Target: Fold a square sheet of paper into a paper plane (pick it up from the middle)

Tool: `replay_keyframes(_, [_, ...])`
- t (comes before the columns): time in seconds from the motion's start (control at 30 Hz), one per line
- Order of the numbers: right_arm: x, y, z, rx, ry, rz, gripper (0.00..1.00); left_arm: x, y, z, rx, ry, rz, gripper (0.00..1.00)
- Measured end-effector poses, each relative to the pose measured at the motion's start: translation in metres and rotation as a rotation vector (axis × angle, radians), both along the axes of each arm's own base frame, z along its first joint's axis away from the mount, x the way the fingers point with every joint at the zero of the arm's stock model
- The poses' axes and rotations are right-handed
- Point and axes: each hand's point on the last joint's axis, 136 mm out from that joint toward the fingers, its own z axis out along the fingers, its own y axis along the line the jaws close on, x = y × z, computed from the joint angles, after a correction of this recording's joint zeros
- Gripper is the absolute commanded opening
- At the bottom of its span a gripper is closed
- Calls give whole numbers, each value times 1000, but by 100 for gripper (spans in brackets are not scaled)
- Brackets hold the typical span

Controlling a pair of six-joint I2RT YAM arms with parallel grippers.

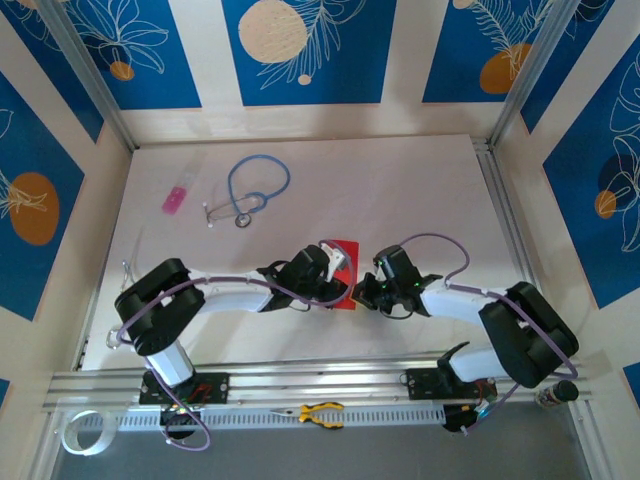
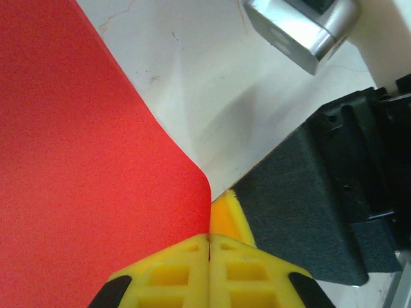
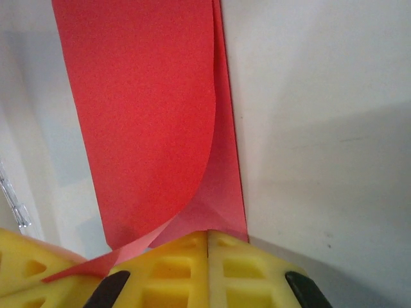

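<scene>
The square sheet of paper (image 1: 347,247) is bright red and lies in the middle of the table between the two arms. My left gripper (image 1: 350,272) is shut, and in the left wrist view the lifted paper (image 2: 90,160) runs by its edge into the seam of the left gripper (image 2: 210,240). In the right wrist view a flap of the paper (image 3: 141,109) curls over a flat lower layer. My right gripper (image 3: 207,234) is shut with its tips on that lower layer. The left fingers (image 3: 26,263) show at the lower left there, under a red strip.
A blue stethoscope (image 1: 250,190) and a small pink item (image 1: 175,199) lie at the back left of the white table (image 1: 420,190). Yellow-handled pliers (image 1: 320,412) rest on the front rail. The right arm's black body (image 2: 308,205) is close beside my left fingers.
</scene>
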Motion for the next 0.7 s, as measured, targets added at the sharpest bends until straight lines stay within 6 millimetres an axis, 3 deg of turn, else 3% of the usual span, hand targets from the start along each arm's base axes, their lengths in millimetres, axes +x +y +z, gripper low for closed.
replay_keyframes(0.37, [3,-6,-8,-45,16,6,0,1,-1,0,-15,19,23,0])
replay_keyframes(0.7, [4,-16,-2,-70,12,13,0,8,-9,-5,-57,45,68,0])
